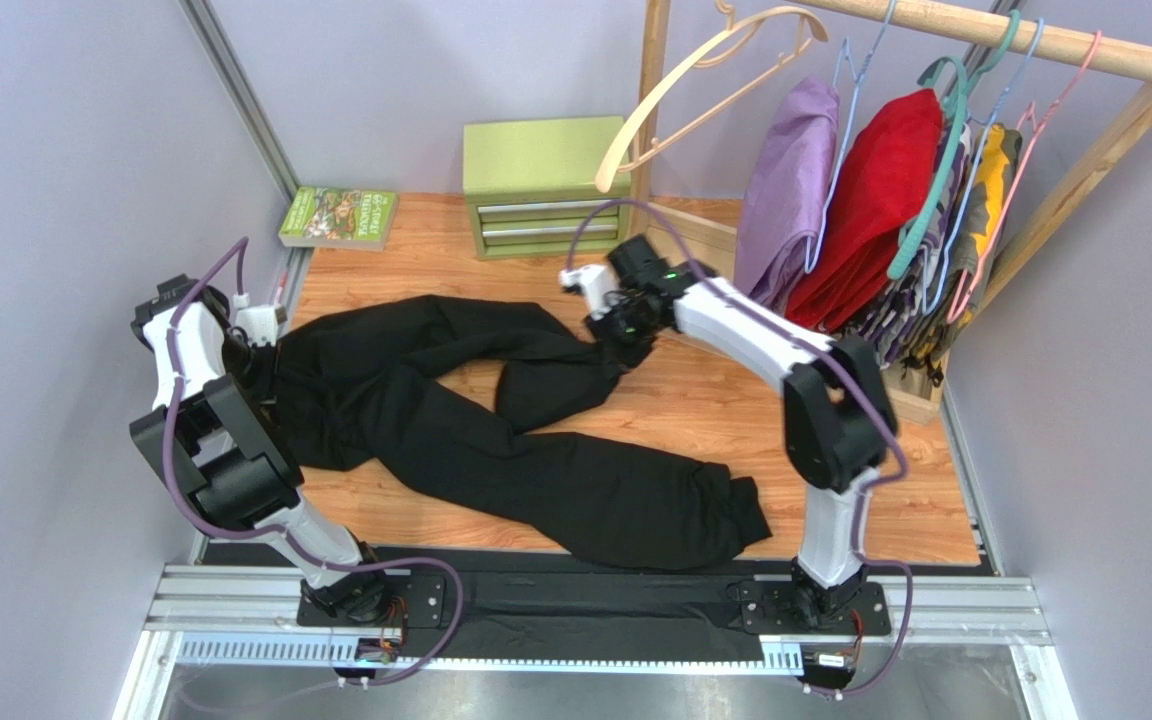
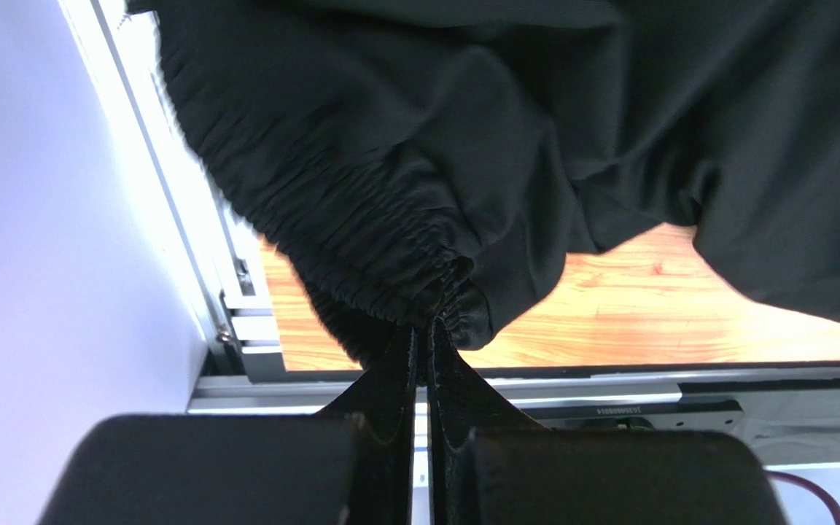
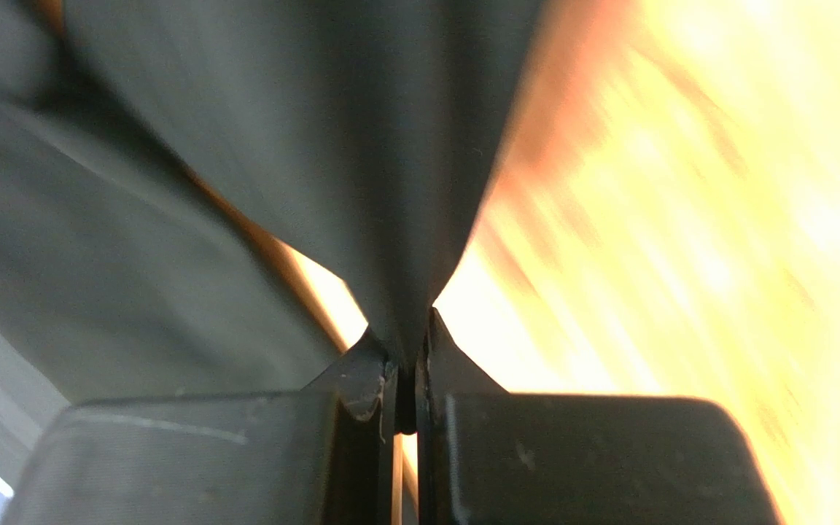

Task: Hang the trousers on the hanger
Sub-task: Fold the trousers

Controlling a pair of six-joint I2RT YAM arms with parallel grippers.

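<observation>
The black trousers lie spread across the wooden table, legs running toward the front right. My left gripper is shut on the gathered waistband at the table's left edge. Over at the middle back, my right gripper is shut on a fold of a trouser leg; the cloth runs up from between its fingers. The pale wooden hanger hangs from the rail at the back, above and to the right of that gripper.
A clothes rail at the back right carries purple and red garments on thin hangers. A green drawer box and a book stand at the back. Grey walls close in on both sides.
</observation>
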